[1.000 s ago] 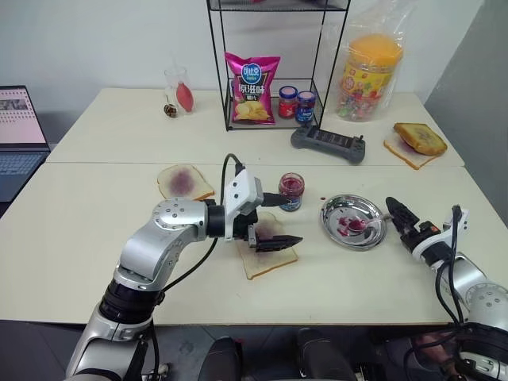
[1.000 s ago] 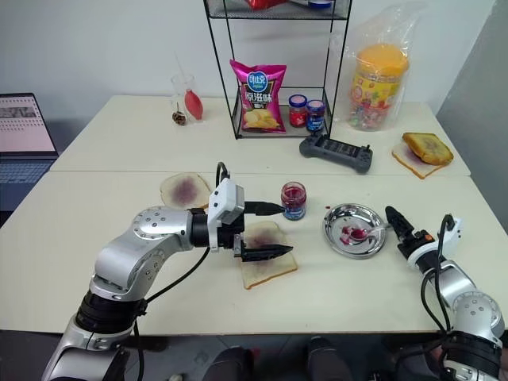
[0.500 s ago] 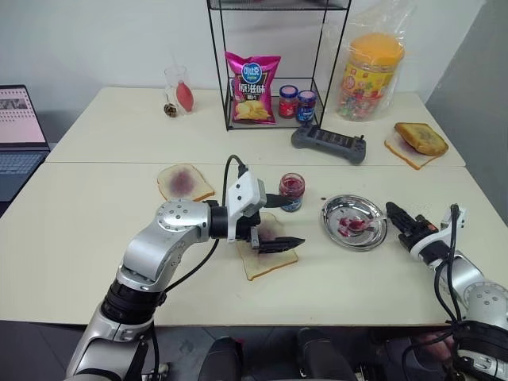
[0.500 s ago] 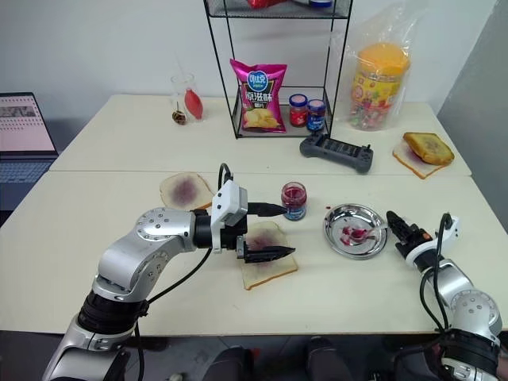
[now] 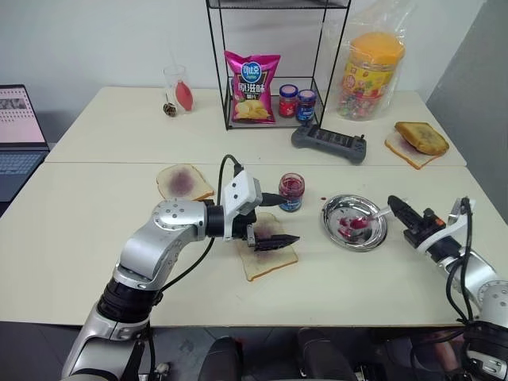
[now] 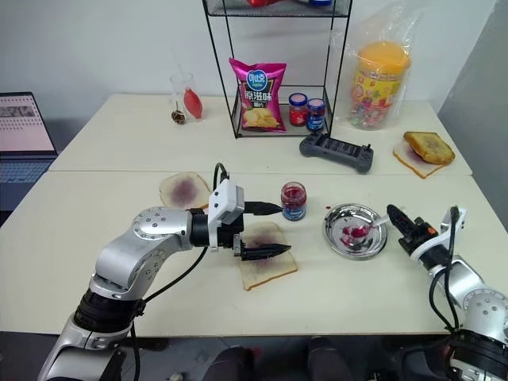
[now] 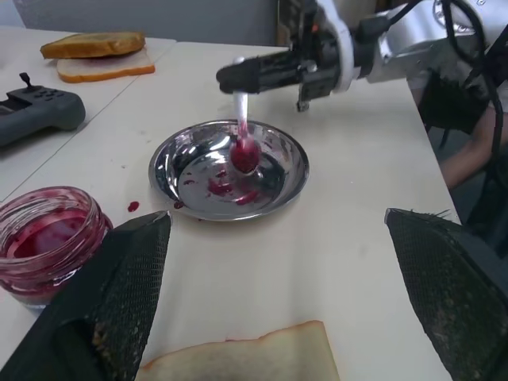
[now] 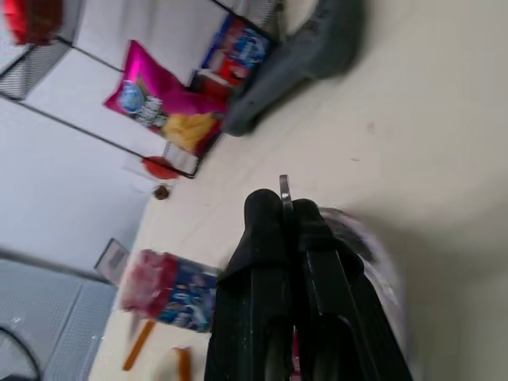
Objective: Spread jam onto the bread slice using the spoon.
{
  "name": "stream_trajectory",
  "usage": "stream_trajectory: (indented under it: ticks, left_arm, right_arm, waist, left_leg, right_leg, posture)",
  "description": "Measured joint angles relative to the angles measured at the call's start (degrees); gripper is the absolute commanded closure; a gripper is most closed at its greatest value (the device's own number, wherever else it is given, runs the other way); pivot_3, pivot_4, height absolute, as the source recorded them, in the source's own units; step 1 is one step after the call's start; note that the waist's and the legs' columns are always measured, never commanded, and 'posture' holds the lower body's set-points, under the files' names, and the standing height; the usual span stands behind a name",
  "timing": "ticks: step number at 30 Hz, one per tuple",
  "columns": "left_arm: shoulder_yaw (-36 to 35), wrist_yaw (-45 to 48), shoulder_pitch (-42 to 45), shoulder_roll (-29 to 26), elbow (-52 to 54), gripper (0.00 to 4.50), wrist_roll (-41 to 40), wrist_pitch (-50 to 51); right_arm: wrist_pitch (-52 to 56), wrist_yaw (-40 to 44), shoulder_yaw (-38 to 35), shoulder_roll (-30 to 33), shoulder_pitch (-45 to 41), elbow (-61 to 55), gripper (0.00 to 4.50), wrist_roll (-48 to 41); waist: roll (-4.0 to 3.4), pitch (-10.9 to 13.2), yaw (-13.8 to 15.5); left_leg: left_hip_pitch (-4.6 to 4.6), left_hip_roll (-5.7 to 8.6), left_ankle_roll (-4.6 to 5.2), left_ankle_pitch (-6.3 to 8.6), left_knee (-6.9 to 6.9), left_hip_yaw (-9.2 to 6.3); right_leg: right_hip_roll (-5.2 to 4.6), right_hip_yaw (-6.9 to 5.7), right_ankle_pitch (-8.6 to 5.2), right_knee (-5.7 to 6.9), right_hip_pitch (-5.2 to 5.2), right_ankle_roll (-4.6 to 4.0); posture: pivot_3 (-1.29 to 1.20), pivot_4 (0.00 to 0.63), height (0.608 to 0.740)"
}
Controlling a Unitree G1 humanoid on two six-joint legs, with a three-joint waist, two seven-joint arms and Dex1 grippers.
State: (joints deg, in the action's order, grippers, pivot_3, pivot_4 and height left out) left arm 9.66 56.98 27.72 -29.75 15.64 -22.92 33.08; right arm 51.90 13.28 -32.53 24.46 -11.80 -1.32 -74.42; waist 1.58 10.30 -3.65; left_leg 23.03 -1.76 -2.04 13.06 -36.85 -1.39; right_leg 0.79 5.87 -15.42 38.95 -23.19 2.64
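The bread slice (image 5: 270,255), with a purple-red smear at its centre, lies on the table in front of me. My left gripper (image 5: 287,219) hovers open just above it, with nothing between its fingers. The open jam jar (image 5: 291,191) stands just beyond the slice. To the right, my right gripper (image 5: 394,206) is shut on the handle of the spoon (image 5: 376,215). The spoon slants down from the gripper, its jam-smeared bowl (image 7: 244,155) low inside the round steel plate (image 5: 332,213). The handle's tip pokes out past the closed fingers (image 8: 270,218).
A smaller stained slice (image 5: 184,182) lies to the left. At the back stands a wire rack with a chips bag (image 5: 252,87) and two lidded jars (image 5: 296,103). Further right are a grey controller (image 5: 328,144), a toast sandwich (image 5: 418,140) and a candy tub (image 5: 369,73). A laptop (image 5: 20,131) sits far left.
My right gripper has shut on the spoon's handle and risen a little, tilting the handle up off the plate's rim. The left arm and the bread have stayed put.
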Motion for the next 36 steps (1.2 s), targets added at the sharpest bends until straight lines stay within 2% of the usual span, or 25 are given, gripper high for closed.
stream_trajectory:
  ticks: [6,13,17,27,36]
  left_arm:
    - [-3.87,-1.73,-7.78,-0.9,-0.32,0.0,-0.82,-1.06]
    - [-8.29,-4.41,-17.26,-2.55,4.6,0.0,-3.12,-0.57]
    - [-10.38,-7.48,-19.77,-2.46,6.94,0.0,-3.77,-0.31]
    - [-10.24,-12.81,-21.02,-0.3,10.57,0.0,-4.73,0.81]
    - [-10.14,-14.11,-21.32,-0.36,11.07,0.0,-5.27,1.5]
  right_arm:
    - [1.84,-5.57,3.96,1.22,-11.41,-8.01,4.48,-5.92]
    - [0.55,-8.29,12.15,-2.25,-21.48,-5.94,4.48,-1.85]
    - [-1.45,-5.26,17.75,-2.04,-25.44,-3.92,4.48,5.96]
    - [-7.28,3.82,25.31,-2.5,-26.13,2.5,4.48,21.23]
    - [-17.69,10.73,33.92,-3.25,-27.54,4.54,4.48,37.48]
  waist:
    - [-0.1,0.1,-1.13]
    - [-0.16,0.19,-1.08]
    - [-0.15,0.19,-0.62]
    - [-0.16,0.2,-0.6]
    - [-0.16,0.2,-0.97]
  left_leg:
    - [0.01,-0.04,0.0,0.0,0.04,-0.04]
    - [0.13,-0.06,0.0,0.01,0.17,-0.06]
    - [0.19,-0.04,0.0,0.01,0.16,-0.1]
    - [0.3,-0.05,0.0,0.01,0.17,-0.08]
    - [0.3,-0.02,0.0,0.01,0.15,-0.07]
  right_leg:
    - [0.02,-0.05,-0.02,-0.02,-0.01,-0.04]
    - [-0.02,-0.12,-0.07,-0.1,-0.14,-0.08]
    - [-0.06,-0.19,-0.09,-0.14,-0.16,-0.07]
    - [-0.05,-0.18,-0.08,-0.15,-0.27,-0.05]
    - [-0.06,-0.17,-0.08,-0.12,-0.27,-0.05]
  posture:
    - [0.0,0.15,0.74]
    - [0.0,0.15,0.74]
    - [0.0,0.15,0.74]
    - [0.0,0.15,0.74]
    - [0.0,0.15,0.74]
